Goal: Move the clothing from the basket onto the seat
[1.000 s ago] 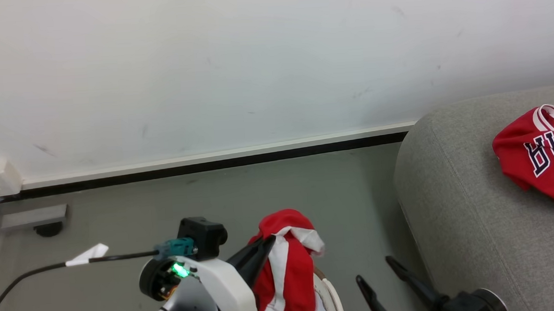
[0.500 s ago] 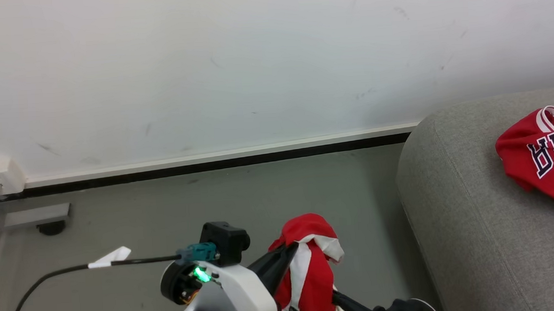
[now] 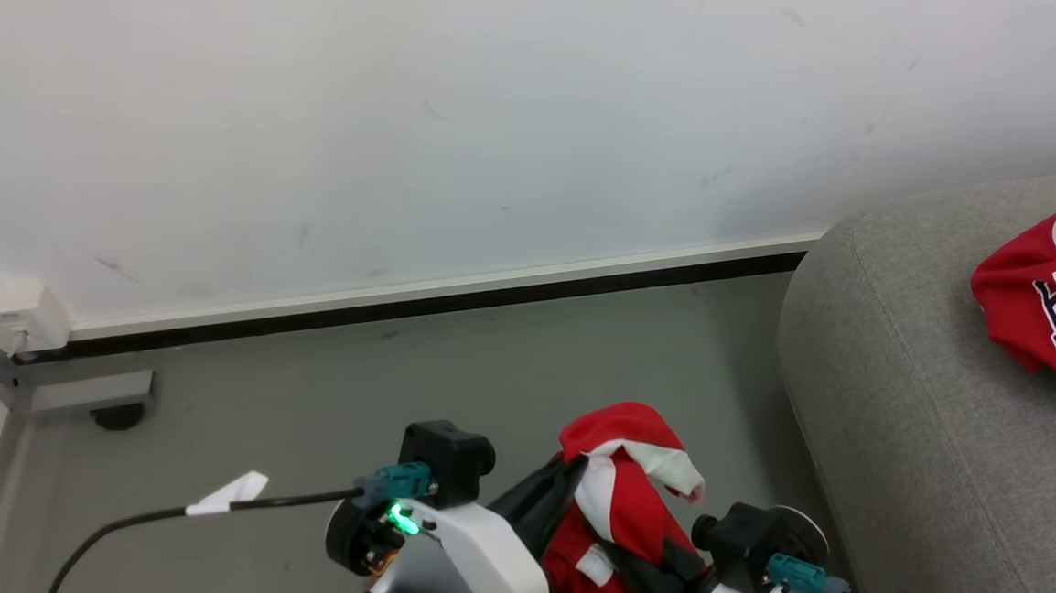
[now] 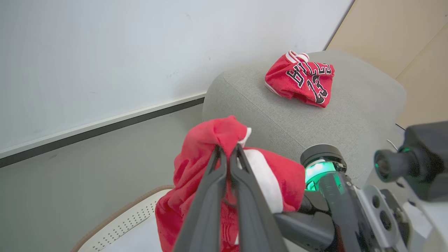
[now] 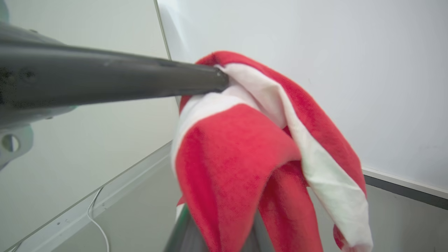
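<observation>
A red garment with white trim (image 3: 632, 501) hangs in the air, and my left gripper (image 3: 568, 474) is shut on its top fold. The left wrist view shows those shut fingertips (image 4: 228, 154) pinching the cloth (image 4: 196, 164). My right gripper (image 3: 611, 537) reaches in from the lower right and is shut on the lower part of the same garment (image 5: 241, 147), which drapes over its fingers. Another red garment, lettered "BULLS 23" (image 4: 301, 77), lies crumpled on the grey seat (image 3: 902, 420). The cream basket's brown rim and perforated wall (image 4: 120, 222) show below the hanging garment.
Grey floor (image 3: 423, 376) stretches to a white wall with a dark skirting strip (image 3: 418, 305). A black cable with a white tag (image 3: 228, 494) runs off my left wrist. A beige panel (image 4: 395, 35) stands behind the seat.
My right gripper came in from the right under the hanging garment and shut on its lower part. The left gripper kept its hold and shifted right. The head camera moved a little.
</observation>
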Available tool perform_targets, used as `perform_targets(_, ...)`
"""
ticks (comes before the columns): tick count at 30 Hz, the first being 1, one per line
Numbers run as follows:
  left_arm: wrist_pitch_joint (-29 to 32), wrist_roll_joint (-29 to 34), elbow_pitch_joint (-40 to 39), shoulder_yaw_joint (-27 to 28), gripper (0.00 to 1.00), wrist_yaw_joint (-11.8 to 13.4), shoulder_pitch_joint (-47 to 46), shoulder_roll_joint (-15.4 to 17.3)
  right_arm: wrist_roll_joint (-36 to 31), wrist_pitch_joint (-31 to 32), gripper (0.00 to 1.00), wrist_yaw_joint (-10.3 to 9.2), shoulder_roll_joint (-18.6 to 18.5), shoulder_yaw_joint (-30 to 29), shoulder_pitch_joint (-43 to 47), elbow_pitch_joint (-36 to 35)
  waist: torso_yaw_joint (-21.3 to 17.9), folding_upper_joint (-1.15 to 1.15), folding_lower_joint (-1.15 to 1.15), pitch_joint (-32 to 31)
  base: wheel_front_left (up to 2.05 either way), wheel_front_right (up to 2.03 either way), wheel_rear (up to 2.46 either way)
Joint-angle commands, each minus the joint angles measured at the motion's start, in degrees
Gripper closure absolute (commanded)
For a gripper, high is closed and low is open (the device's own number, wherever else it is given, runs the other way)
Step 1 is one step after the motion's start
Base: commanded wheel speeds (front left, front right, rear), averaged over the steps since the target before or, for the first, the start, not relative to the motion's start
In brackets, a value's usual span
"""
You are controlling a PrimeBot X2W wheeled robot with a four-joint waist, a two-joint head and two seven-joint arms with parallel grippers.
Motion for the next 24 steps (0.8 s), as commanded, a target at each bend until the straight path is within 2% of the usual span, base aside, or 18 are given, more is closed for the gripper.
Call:
perform_targets(1,-1.05,1.13,0.04,0.37,0.56,0.29,-0.51,0.17,0.86,-0.45,1.00,-0.13,0.04,-0.15,-0.66,0.12,0.12,0.00,0.00,0.12,0.00,0.00,0.00)
perform_targets(2,-1.60,1.11,0.11,0.51,0.08,0.40,-0.51,0.18,0.96,-0.60,1.00,-0.13,0.01,-0.27,-1.09,0.26,0.16,0.00,0.00,0.19,0.00,0.00,0.00)
perform_targets(3,-2.09,1.19,0.27,0.69,0.00,0.61,-0.40,0.19,1.03,-0.64,1.00,-0.13,0.00,-0.53,-1.49,0.40,0.15,0.00,0.00,0.26,0.00,0.00,0.00)
perform_targets(10,-9.49,3.59,1.45,1.48,0.00,1.07,1.82,0.46,-0.01,-1.03,1.00,-0.13,0.03,-4.71,-3.14,0.12,-0.38,0.00,0.00,0.74,0.00,0.00,0.00)
perform_targets(19,-22.54,5.36,6.66,-0.27,0.00,-2.80,6.92,1.92,-2.71,-1.02,1.00,-0.13,0.04,-9.55,-5.02,-0.70,-0.70,0.00,0.00,0.88,0.00,0.00,0.00)
perform_targets(24,-26.20,5.33,9.81,-1.28,0.00,-4.26,8.23,1.83,-3.68,-1.03,1.00,-0.13,0.03,-11.26,-6.09,-0.45,-0.57,0.00,0.00,0.71,0.00,0.00,0.00)
